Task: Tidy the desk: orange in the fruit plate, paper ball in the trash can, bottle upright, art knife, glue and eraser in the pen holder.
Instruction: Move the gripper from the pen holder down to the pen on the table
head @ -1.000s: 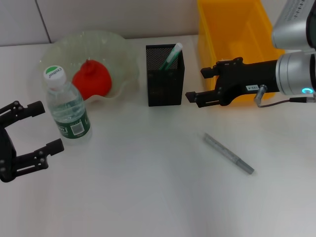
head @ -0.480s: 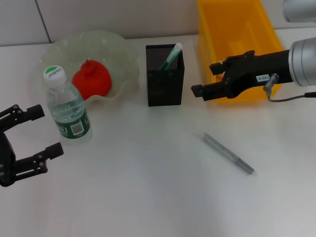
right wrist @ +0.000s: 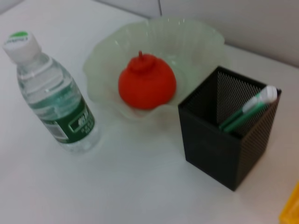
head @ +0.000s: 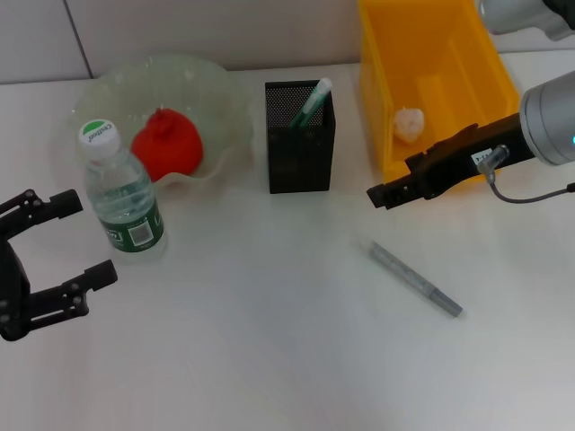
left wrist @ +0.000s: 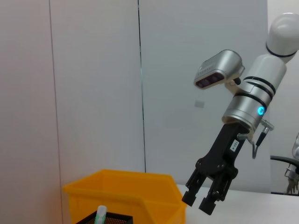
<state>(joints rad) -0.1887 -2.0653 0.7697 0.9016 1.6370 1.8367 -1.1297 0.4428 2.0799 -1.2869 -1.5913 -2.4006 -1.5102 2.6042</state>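
White paper ball is lying in the bin, at twelve o'clock from our right gripper, whose jaws are fully open and empty. Our left gripper is waiting wide open at eight o'clock from the upright bottle.

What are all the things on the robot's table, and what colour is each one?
orange: one, red-orange, in the fruit plate.
fruit plate: one, pale green, back left of the table.
bottle: one, clear with green label, upright in front of the plate.
pen holder: one, black mesh, middle back; a green-and-white stick stands in it.
trash can: one, yellow-orange, back right.
paper ball: one, white, inside the trash can.
grey pen-like tool: one, lying flat in front of the trash can.
left gripper: open, near left edge.
right gripper: beside the trash can.
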